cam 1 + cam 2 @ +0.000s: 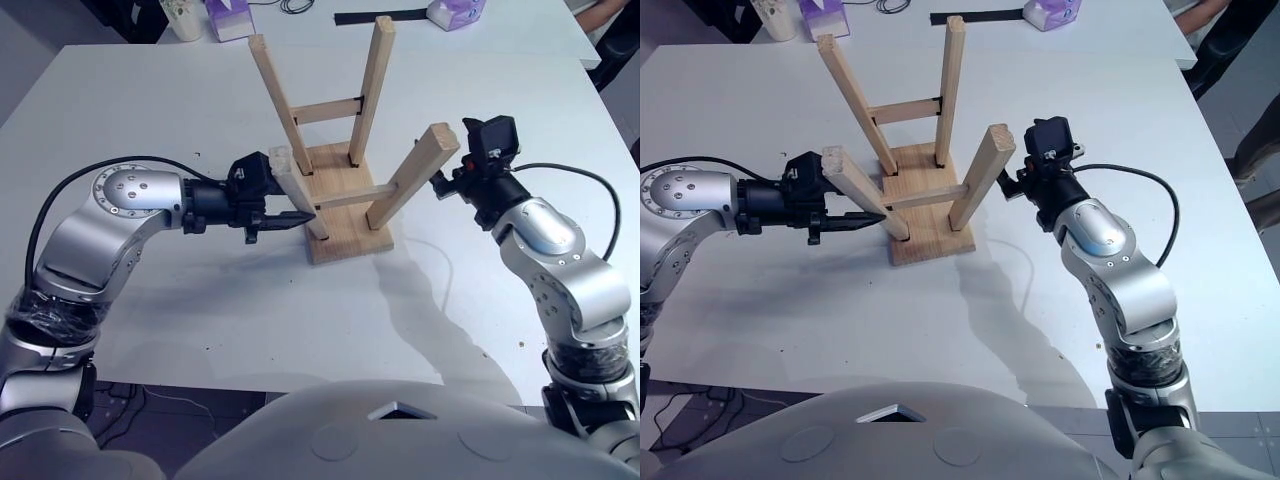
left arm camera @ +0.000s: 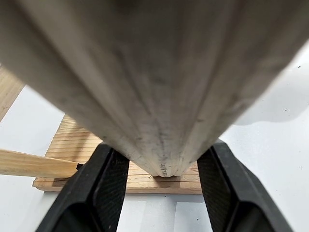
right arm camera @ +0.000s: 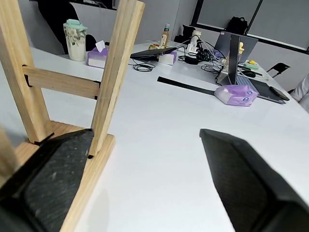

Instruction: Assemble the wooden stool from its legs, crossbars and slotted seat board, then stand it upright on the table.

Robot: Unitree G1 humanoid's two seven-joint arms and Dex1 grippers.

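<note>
Though upside down, stool leg (image 1: pixel 293 185) within the left tool (image 1: pixel 298 216).

Blurred near leg (image 2: pixel 157 72), seat board (image 2: pixel 72 142) partly hidden

No text, label or number can be read on anything here
</note>
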